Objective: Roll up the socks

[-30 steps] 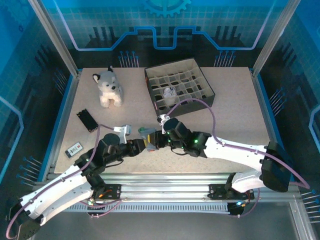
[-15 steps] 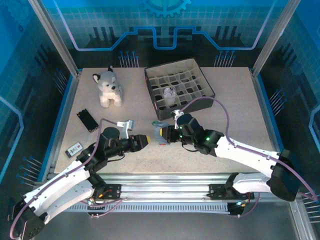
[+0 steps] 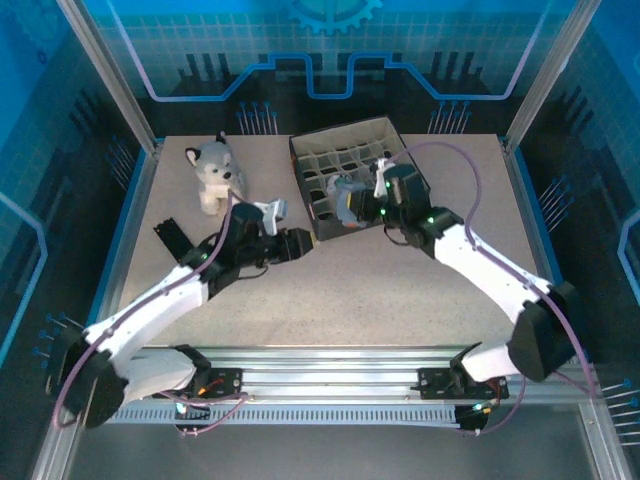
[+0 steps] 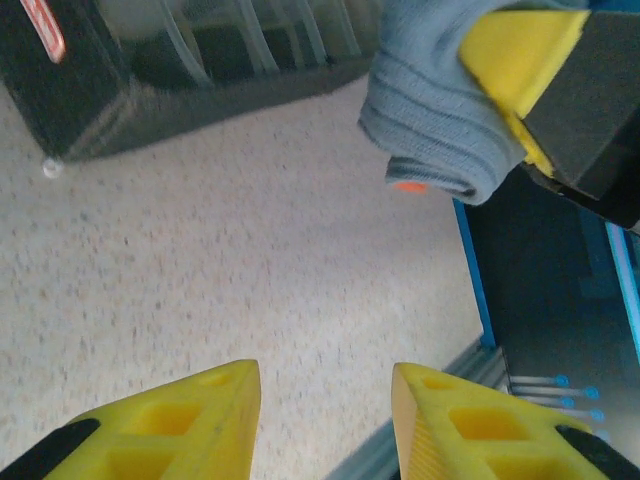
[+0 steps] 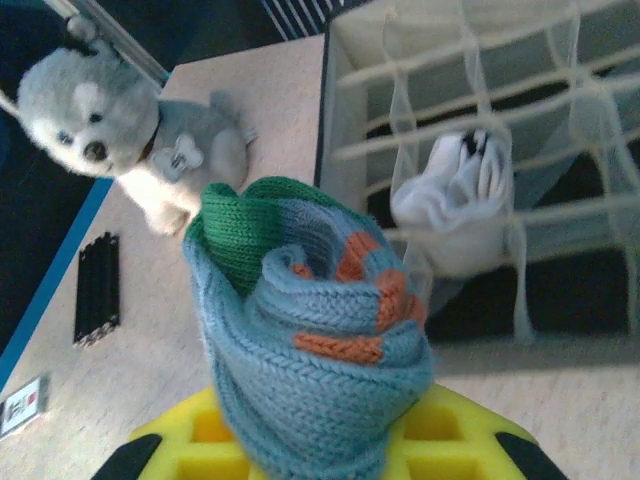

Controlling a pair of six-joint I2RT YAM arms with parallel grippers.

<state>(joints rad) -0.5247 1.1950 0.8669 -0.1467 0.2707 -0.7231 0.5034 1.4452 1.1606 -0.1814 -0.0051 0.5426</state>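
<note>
Top view, upper middle of the frame: right gripper [image 3: 352, 207] clamped on the rolled grey-blue sock [image 3: 344, 190], held over the lower left part of the divided box [image 3: 400, 150]. Left of that, at the frame's middle: left gripper [image 3: 298, 244] high over the table [image 3: 400, 290], just beside the box's lower left corner. Plush husky [image 3: 215, 175] at upper left, black bar [image 3: 170, 236] below it at the left.

Left wrist view, bottom edge: left gripper [image 4: 325, 410] with its two yellow fingers [image 4: 200, 425] parted fairly wide, bare table [image 4: 230, 260] between them, nothing held. Upper right: grey-blue sock [image 4: 435, 110] pinched under a yellow finger of the right gripper [image 4: 520, 50], an orange patch at its lower edge. Upper left: dark wall of the divided box [image 4: 150, 85].

Right wrist view, centre to bottom: grey-blue sock [image 5: 310, 330] bundled up, green toe at upper left, orange marks across it, gripped between the yellow fingers of the right gripper [image 5: 320, 445]. Right of centre: white sock [image 5: 455, 200] balled in one compartment of the divided box [image 5: 330, 110]. Upper left: plush husky [image 5: 130, 135]; black bar [image 5: 97, 290] at the left edge.
</note>
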